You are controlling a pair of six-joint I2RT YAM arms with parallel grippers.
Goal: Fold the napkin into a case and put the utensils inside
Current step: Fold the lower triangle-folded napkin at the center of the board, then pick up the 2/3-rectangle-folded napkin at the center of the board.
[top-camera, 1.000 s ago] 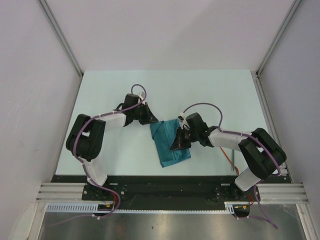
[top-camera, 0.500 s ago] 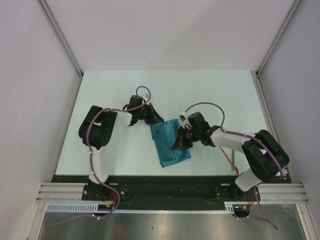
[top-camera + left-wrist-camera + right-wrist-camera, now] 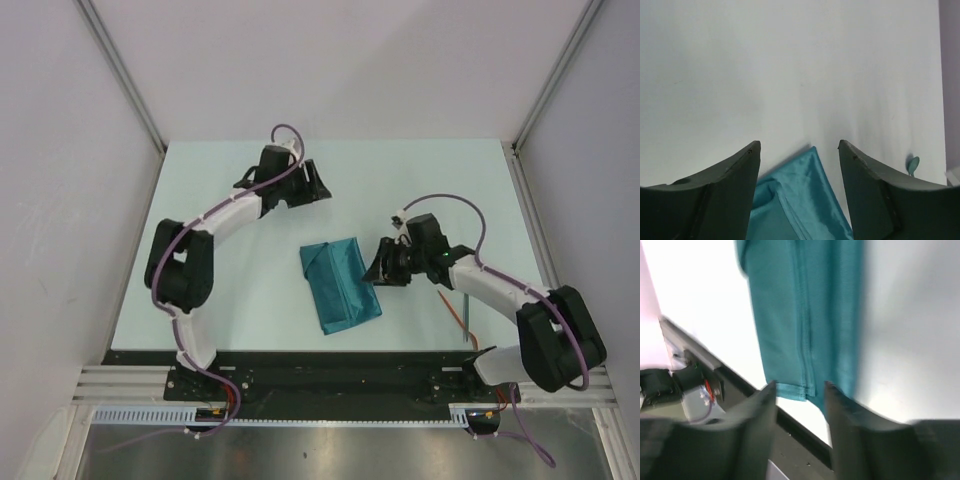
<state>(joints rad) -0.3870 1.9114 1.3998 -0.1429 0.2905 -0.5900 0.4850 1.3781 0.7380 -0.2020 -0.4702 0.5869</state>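
Note:
The teal napkin (image 3: 340,285) lies folded into a narrow flat rectangle at the table's middle, slanting toward the front. My left gripper (image 3: 316,186) hovers well behind it, open and empty; in the left wrist view its gripper (image 3: 799,145) frames the napkin's (image 3: 805,200) far corner below. Just off the cloth's right edge, my right gripper (image 3: 376,270) is open too. The right wrist view shows that gripper (image 3: 800,385) with nothing between its fingers, above the napkin's (image 3: 800,315) hemmed end. A thin orange-red utensil (image 3: 452,311) lies on the table by the right forearm.
The pale table (image 3: 220,290) ends in a black front rail (image 3: 320,358), also seen in the right wrist view as a dark rail (image 3: 805,435). White walls and metal posts (image 3: 125,75) close in the sides and back.
Both grippers went from shut to open and let go of the napkin. The left arm swung away to the back of the table. The right gripper drew off the cloth to the right.

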